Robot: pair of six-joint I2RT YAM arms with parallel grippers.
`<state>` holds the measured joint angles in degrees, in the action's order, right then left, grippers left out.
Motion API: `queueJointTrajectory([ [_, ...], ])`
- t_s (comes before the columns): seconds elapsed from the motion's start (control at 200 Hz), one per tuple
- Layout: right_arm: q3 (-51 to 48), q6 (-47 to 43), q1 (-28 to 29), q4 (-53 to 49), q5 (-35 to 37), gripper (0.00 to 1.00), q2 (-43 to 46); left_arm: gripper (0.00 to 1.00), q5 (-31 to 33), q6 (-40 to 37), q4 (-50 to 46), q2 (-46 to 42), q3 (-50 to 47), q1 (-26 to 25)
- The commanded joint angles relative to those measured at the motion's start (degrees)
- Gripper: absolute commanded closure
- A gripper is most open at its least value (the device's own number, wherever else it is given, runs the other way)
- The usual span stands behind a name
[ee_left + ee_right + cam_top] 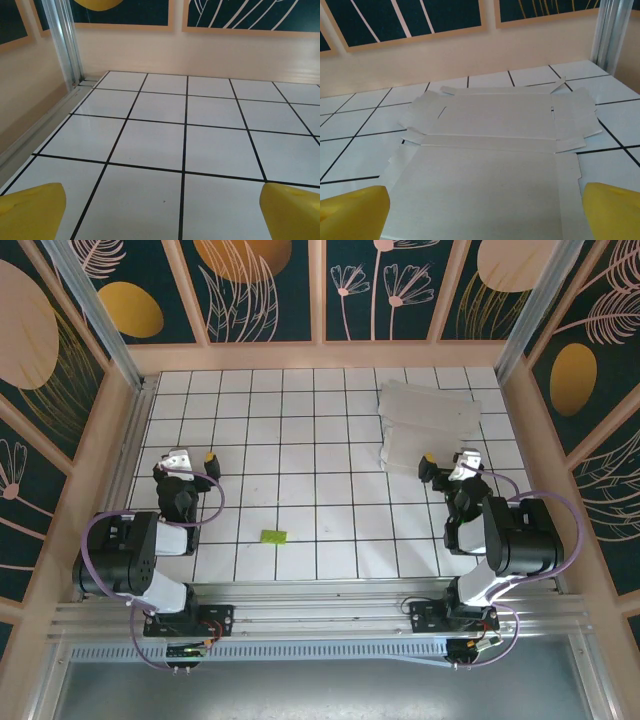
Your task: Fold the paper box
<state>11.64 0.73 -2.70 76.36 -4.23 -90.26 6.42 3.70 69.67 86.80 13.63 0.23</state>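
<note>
The paper box (432, 427) lies unfolded and flat on the white tiled table (300, 440) at the back right, white side up, with creases and side flaps showing. My right gripper (450, 461) stands open just at its near edge. In the right wrist view the sheet (490, 165) spreads out ahead between the yellow fingertips (352, 210), and the right gripper (485, 212) holds nothing. My left gripper (194, 455) is open over bare tiles at the left, far from the box. In the left wrist view the left gripper (165, 212) shows wide-apart yellow fingertips (30, 210) with nothing between them.
A small yellow-green scrap (273, 536) lies on the tiles near the front centre. Wooden walls (320, 355) enclose the table at the back and sides. An aluminium post (62, 40) stands in the far left corner.
</note>
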Motion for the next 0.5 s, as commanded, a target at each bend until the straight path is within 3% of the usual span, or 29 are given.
queueJointTrajectory([
  [0.0,0.93,0.06,-0.19,0.05,-0.78,0.01,0.54,0.01,-1.05,0.95,2.25,0.12,0.26,0.12],
  [0.31,0.81,0.33,-0.14,0.06,0.1,0.01,0.58,0.01,-1.87,0.55,1.68,-0.84,0.16,0.12],
  [0.496,0.84,0.77,-0.18,-0.42,1.4,0.01,1.16,0.01,2.23,2.44,-5.86,-10.09,-0.18,0.19],
])
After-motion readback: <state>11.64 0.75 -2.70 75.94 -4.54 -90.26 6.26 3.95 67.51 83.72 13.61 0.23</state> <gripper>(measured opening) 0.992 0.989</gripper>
